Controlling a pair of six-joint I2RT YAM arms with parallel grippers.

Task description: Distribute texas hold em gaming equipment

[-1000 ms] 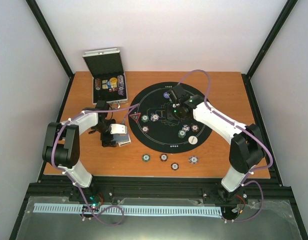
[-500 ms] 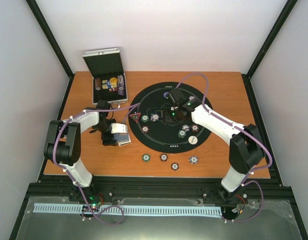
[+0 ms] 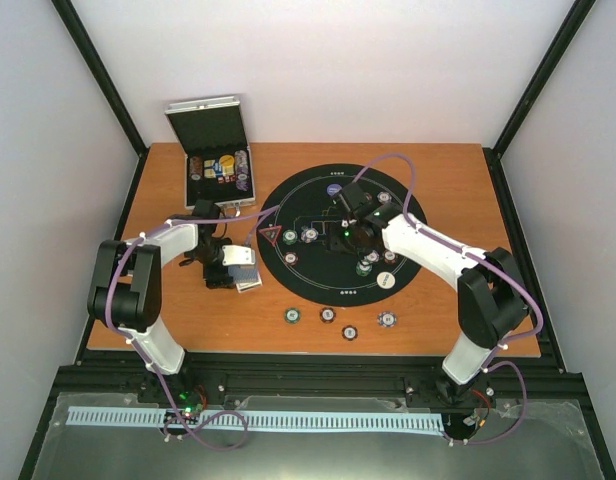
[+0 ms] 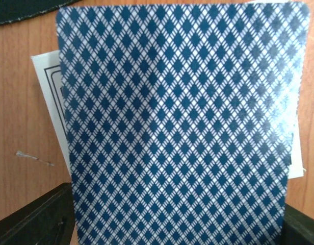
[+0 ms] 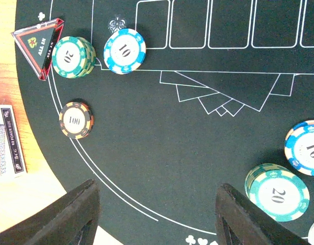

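My left gripper (image 3: 228, 270) is shut on grey-blue-backed playing cards (image 3: 242, 258) over the wood left of the mat. The diamond-patterned card back (image 4: 180, 127) fills the left wrist view and hides most of the jaws. My right gripper (image 3: 350, 230) hangs open and empty over the round black mat (image 3: 318, 275). In the right wrist view its fingers (image 5: 70, 214) frame bare felt. There I see the red triangle marker (image 5: 40, 46), a green 20 stack (image 5: 73, 56), a blue 10 chip (image 5: 125, 50), a 100 chip (image 5: 75, 119) and another green stack (image 5: 277, 193).
The open silver case (image 3: 218, 165) stands at the back left with chips inside. Several loose chips (image 3: 328, 315) lie on the wood in front of the mat. A purple button (image 3: 334, 189) and a white button (image 3: 385, 281) lie on the mat. A white card (image 4: 47, 87) lies under the held cards.
My right gripper has shifted a little nearer over the mat. My left gripper still holds the cards, drawn in slightly.
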